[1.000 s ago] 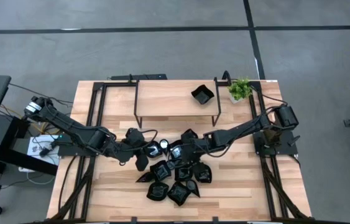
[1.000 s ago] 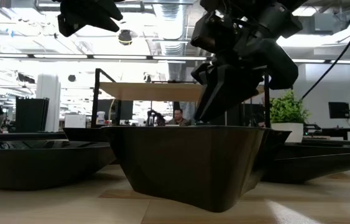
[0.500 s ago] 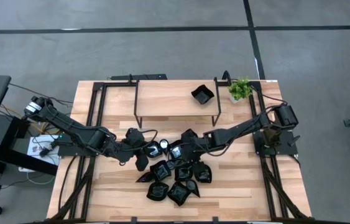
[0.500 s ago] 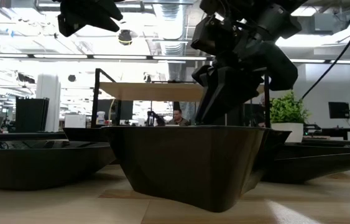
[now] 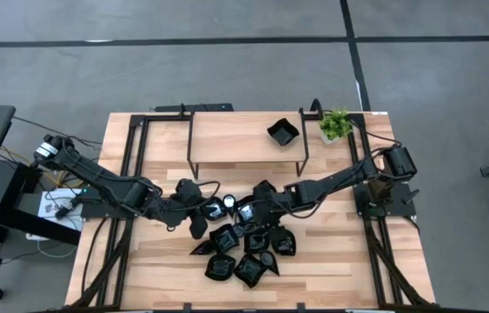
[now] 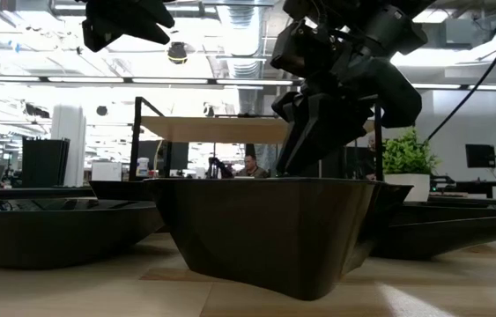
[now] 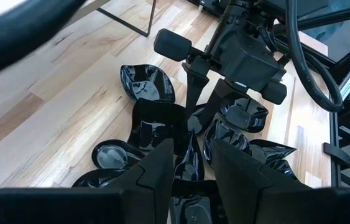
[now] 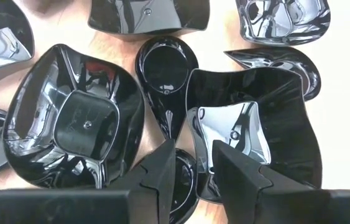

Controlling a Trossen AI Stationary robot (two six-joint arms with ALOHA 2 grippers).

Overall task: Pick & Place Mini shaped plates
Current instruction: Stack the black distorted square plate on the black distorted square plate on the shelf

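Note:
Several glossy black mini shaped plates (image 5: 246, 245) lie heaped on the wooden table's near middle, some overlapping. One more plate (image 5: 283, 132) rests on the raised shelf (image 5: 235, 139). My right gripper (image 8: 193, 165) reaches down into the heap, open by a narrow gap, its fingers either side of a square plate's rim (image 8: 193, 134). In the low view it (image 6: 305, 150) dips behind a big front plate (image 6: 274, 233). My left gripper (image 7: 192, 165) hangs open above the heap's left side (image 6: 124, 22), nothing between its fingers. My right gripper comes slanting down from the table's right side, and the upturned rim of the square plate (image 8: 194, 146) stands in the gap between its fingers. I cannot tell whether a finger touches that rim. The plate lies in the heap, on other plates.
A small green potted plant (image 5: 335, 124) stands at the far right corner beside the shelf. The shelf's dark legs (image 5: 303, 169) come down just behind the heap. Black rails (image 5: 131, 174) run along both table sides. Bare wood lies in front of the heap.

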